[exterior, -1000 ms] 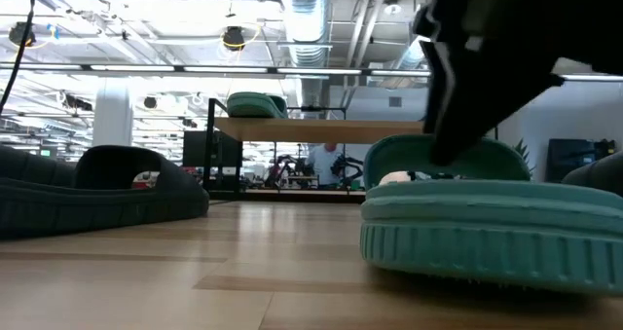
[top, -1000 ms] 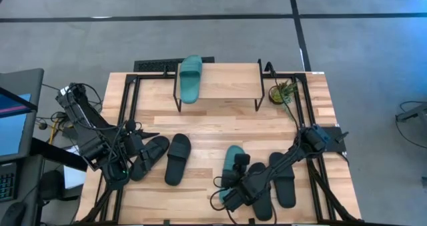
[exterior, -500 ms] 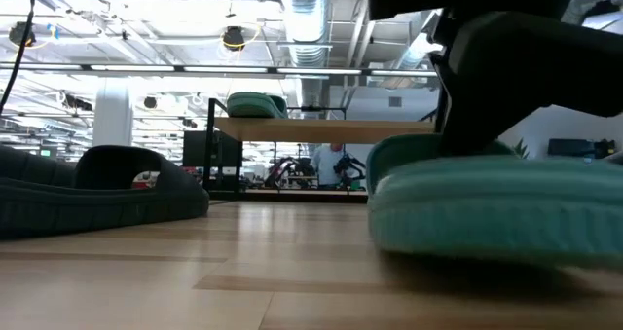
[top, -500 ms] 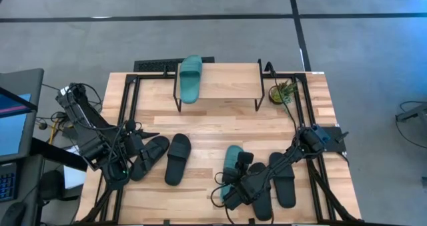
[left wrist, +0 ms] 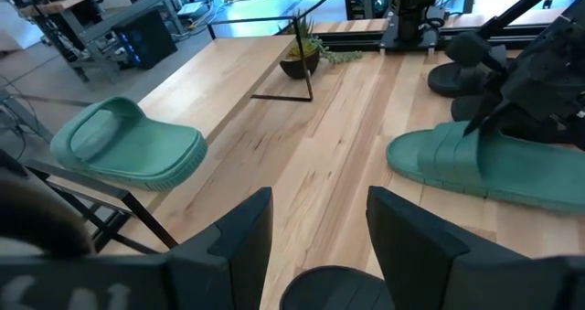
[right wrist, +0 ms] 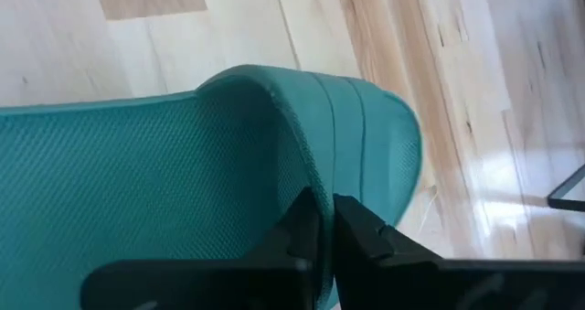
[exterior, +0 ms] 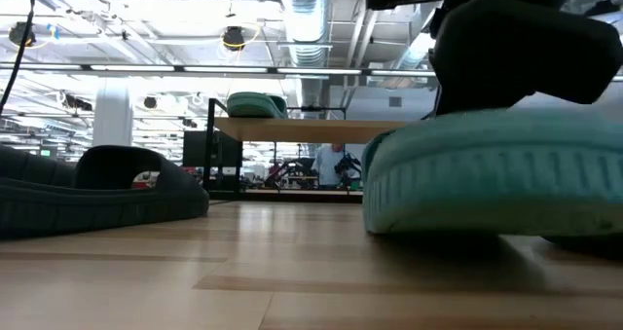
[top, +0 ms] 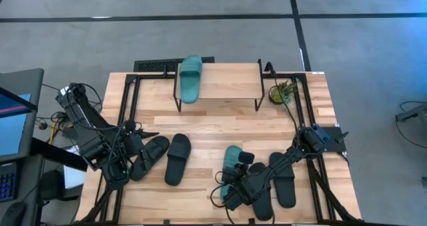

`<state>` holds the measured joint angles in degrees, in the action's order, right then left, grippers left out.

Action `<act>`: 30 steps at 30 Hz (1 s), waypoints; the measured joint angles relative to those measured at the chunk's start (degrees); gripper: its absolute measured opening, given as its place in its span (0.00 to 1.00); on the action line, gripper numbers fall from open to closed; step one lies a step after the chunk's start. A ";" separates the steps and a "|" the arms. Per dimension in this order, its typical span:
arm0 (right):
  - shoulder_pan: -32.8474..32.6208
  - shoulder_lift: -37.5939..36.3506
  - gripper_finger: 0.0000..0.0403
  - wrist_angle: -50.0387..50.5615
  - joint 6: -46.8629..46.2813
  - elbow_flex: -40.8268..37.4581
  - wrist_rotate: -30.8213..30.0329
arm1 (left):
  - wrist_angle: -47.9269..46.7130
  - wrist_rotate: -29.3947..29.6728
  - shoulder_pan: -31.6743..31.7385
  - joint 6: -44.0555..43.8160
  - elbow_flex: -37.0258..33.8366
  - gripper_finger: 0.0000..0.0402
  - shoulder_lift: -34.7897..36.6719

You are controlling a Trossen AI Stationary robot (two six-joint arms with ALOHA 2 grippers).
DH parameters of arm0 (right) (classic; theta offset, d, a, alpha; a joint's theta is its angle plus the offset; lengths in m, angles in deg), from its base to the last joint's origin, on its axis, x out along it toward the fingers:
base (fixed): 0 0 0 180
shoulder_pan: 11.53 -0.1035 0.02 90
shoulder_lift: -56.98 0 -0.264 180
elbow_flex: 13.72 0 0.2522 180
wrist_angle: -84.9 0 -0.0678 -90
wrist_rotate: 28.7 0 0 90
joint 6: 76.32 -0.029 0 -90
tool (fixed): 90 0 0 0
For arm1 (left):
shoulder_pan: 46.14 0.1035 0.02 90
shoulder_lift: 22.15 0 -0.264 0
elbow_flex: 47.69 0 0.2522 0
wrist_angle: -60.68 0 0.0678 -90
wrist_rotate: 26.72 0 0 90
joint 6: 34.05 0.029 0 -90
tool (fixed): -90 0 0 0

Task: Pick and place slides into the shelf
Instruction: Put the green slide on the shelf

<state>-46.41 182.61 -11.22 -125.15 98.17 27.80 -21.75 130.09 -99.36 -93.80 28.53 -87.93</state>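
A teal slide (top: 190,79) lies on the left end of the shelf (top: 223,83), its sole on the light top board. The second teal slide (top: 230,158) is on the table, right of centre, with my right gripper (top: 240,163) shut on it. Two black slides (top: 177,158) lie left of centre, and two more (top: 283,179) lie on the right under my right arm. My left gripper (left wrist: 311,237) stands open over the left black pair, touching nothing. My right gripper pinches the edge of the teal slide's strap (right wrist: 322,196) between its two fingers (right wrist: 366,237), one on the footbed side and one on the outer side. The fingers slant down from the table's near right. In the low view the slide (exterior: 487,174) is tipped, one end on the table and the rest raised.
A small potted plant (top: 283,93) stands beside the shelf's right legs. The shelf's top board is bare right of the teal slide. Black frame rails (top: 130,99) run along the table's left and right sides. A monitor (top: 13,113) stands off the left edge.
My right gripper has shut on the teal slide's strap and rolled its wrist a little while staying in place. The slide, flat on the table a second ago, is now tipped, with most of its sole raised off the wood.
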 joint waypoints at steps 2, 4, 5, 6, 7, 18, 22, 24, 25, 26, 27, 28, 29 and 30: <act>0.00 0.00 0.01 1.28 -0.27 0.90 -0.03 | -0.02 0.02 0.00 0.02 0.00 0.42 0.00; -0.04 0.00 0.01 1.86 -0.25 2.00 -0.85 | -0.02 0.02 0.00 0.08 0.00 0.42 0.00; -0.07 0.00 0.01 1.91 -0.28 2.56 -1.45 | -0.02 0.04 0.00 0.09 0.00 0.42 0.00; -0.07 0.00 0.01 2.33 -0.28 3.21 -2.03 | -0.04 0.04 0.00 0.13 0.00 0.42 0.00; -0.08 0.00 0.01 3.06 -0.24 3.97 -2.48 | -0.11 0.04 0.00 0.17 0.00 0.42 0.00; 0.15 -0.06 0.00 10.32 1.06 11.79 -7.89 | -1.13 0.09 0.00 -0.24 0.00 0.42 0.00; 0.53 -0.07 0.00 12.63 1.44 14.49 -10.00 | -1.07 0.13 0.00 -0.66 0.00 0.42 0.00; 0.92 -0.07 0.00 12.99 3.32 15.83 -11.00 | -1.05 0.15 0.00 -0.87 0.00 0.42 0.00; 1.20 -0.07 0.00 13.33 4.25 16.54 -11.53 | -1.03 0.17 0.00 -0.89 0.00 0.42 0.00; 1.48 -0.07 0.00 13.82 5.42 17.16 -12.03 | -1.03 0.17 0.00 -0.91 0.00 0.42 0.00; 1.86 -0.07 0.00 14.08 6.81 17.71 -12.57 | -1.02 0.21 0.00 -0.92 0.00 0.42 0.00; 2.29 -0.07 0.00 14.04 8.09 18.36 -13.09 | -0.98 0.24 0.00 -0.92 0.00 0.42 0.00; 2.78 -0.07 0.00 14.13 9.16 18.97 -13.52 | -0.93 0.29 0.00 -0.92 0.00 0.42 0.00; 3.32 -0.07 0.00 14.67 10.02 19.57 -14.00 | -0.86 0.34 0.00 -0.92 0.00 0.42 0.00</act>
<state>-43.09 182.54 3.46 -115.13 117.74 13.80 -22.61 130.43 -99.36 -94.72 28.53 -87.93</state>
